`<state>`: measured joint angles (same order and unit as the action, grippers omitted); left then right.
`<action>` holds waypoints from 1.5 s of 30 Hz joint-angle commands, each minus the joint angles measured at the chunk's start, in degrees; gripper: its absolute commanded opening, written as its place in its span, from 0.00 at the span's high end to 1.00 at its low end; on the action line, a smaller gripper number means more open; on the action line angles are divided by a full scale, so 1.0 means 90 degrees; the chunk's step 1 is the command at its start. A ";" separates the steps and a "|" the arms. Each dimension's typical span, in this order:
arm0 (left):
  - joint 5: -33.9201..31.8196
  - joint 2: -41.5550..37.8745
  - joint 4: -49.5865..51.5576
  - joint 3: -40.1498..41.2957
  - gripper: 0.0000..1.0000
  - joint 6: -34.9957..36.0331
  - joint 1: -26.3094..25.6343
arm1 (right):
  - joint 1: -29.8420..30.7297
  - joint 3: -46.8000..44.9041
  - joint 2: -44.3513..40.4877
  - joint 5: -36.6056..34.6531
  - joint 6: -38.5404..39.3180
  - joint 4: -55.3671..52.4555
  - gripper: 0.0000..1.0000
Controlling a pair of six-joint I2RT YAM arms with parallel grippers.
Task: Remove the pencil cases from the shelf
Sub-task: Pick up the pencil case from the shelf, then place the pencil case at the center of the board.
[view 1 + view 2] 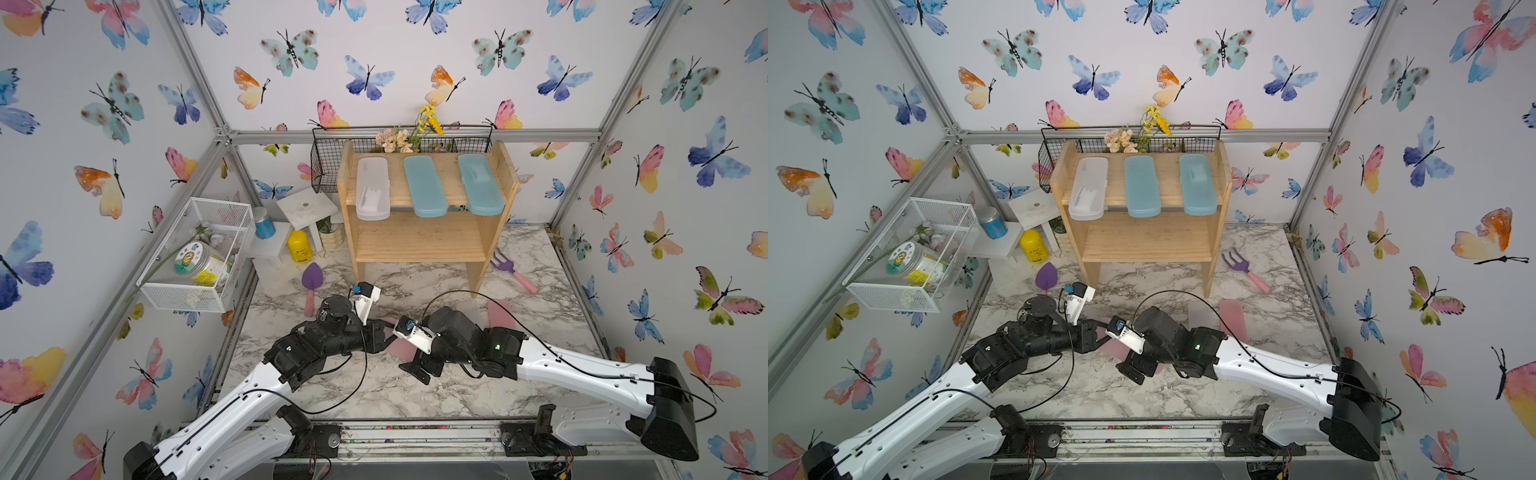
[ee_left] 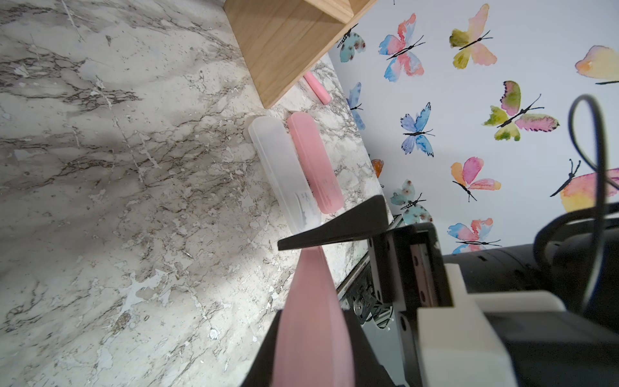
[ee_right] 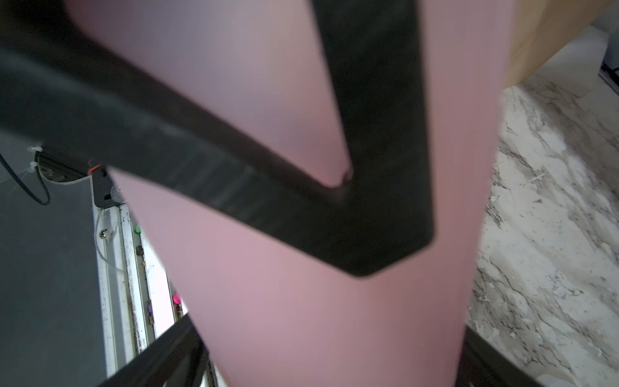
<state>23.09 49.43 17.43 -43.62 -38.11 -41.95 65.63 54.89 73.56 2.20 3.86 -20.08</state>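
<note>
Handover is judged in progress above the marble table (image 1: 415,399), in front of the shelf (image 1: 505,174). The held pink case (image 2: 311,318) is clamped across its flat faces by the left gripper (image 1: 384,334), jaws closed on it. In the right wrist view a left finger (image 3: 378,134) is seen lying across the pink face. The right gripper (image 1: 417,368) is spread wide with the same case running between its jaws, and no pinch is visible. The case is kept off the table at the midline, presumably so it can be passed to the arm nearer the drop spot. That spot is read from the left wrist view: a white table case (image 2: 284,174) and a pink table case (image 2: 315,164) are laid side by side just beside the shelf leg on the robot's right. On the top tier a white shelf case (image 1: 372,187), a middle teal case (image 1: 424,185) and an end teal case (image 1: 480,183) are set overhanging the front edge, so an end is left free for gripping. The lower tier is bare, so the task is judged about half done. The black wire basket (image 1: 328,166) behind the shelf is filled with artificial flowers. The white wire basket (image 1: 195,257) on the side wall holds a labelled jar and a flower stem. What is in the cases cannot be told through the frosted plastic.
</note>
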 commanded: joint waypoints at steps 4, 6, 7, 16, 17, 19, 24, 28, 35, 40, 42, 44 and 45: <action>0.0177 -0.0128 -0.0179 -0.0144 0.92 0.0077 0.0033 | 0.0052 -0.0070 0.0030 -0.0108 -0.0175 0.0139 0.13; 0.0182 -0.0126 -0.0179 -0.0130 0.90 0.0073 0.0033 | 0.0052 -0.0075 0.0039 -0.0100 -0.0203 0.0141 0.21; 0.0183 -0.0126 -0.0184 -0.0137 0.88 0.0081 0.0032 | 0.0052 -0.0079 0.0048 -0.0098 -0.0219 0.0141 0.24; -0.1210 -0.0432 0.0197 -0.0128 0.01 0.0091 0.0028 | 0.0053 -0.0323 -0.0060 -0.0541 -0.1104 0.0164 0.26; -0.1714 -0.0535 0.0302 -0.0124 0.01 0.0055 0.0032 | 0.0051 -0.0382 -0.0053 -0.0657 -0.1382 0.0170 0.26; -0.2730 -0.0770 0.0517 -0.0098 0.01 -0.0071 0.0032 | -0.0020 -0.0475 0.0056 -0.0684 -0.1934 0.0141 0.25; -0.4837 -0.1713 0.0591 0.0259 0.01 -0.0540 0.0032 | -0.0356 -0.0767 0.0350 -0.0529 -0.3356 0.0119 0.23; -0.5465 -0.2308 0.0478 0.0588 0.01 -0.0467 0.0033 | -0.0962 -0.0736 0.0516 -0.0274 -0.4347 -0.0063 0.24; -0.5291 -0.2211 0.0439 0.0946 0.01 -0.0632 0.0032 | -0.1779 -0.0055 0.1176 -0.0347 -0.4687 -0.0784 0.22; -0.5096 -0.1874 0.0368 0.0996 0.01 -0.0689 0.0032 | -0.2104 0.0086 0.1710 -0.0192 -0.4735 -0.0677 0.22; -0.5061 -0.1781 0.0349 0.0997 0.01 -0.0717 0.0033 | -0.2213 0.0137 0.1922 -0.0197 -0.4755 -0.0673 0.22; -0.5036 -0.1732 0.0293 0.1009 0.01 -0.0735 0.0032 | -0.2316 0.0155 0.2071 -0.0191 -0.4773 -0.0667 0.21; -0.5013 -0.1718 0.0270 0.1023 0.01 -0.0739 0.0028 | -0.2358 0.0148 0.2116 -0.0203 -0.4801 -0.0656 0.21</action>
<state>-21.93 33.58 21.26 -34.24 -44.21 -41.39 45.19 54.87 91.81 -0.54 -38.13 -24.84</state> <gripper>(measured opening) 0.986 0.819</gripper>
